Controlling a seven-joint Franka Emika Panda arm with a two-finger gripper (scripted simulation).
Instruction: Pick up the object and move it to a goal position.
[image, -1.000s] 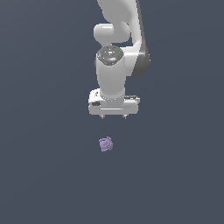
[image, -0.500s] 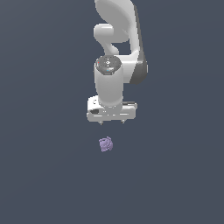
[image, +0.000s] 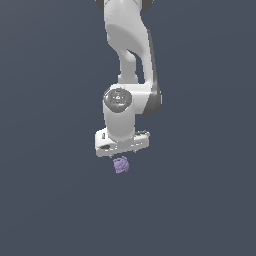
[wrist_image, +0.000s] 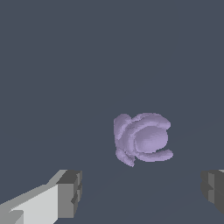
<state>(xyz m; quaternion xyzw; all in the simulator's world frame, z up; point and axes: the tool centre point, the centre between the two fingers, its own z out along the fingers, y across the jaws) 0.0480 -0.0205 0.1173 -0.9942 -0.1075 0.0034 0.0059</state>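
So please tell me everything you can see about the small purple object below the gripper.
The purple object is a small pale-purple lump, irregular, with rounded ridges and knobs curling around a smoother bulge. Its surface looks matte, with no markings. It lies on the plain dark grey floor, much smaller than the white gripper directly above it. In the wrist view the jaws stand wide apart, one at each side, and neither touches it. Nothing else is near it.
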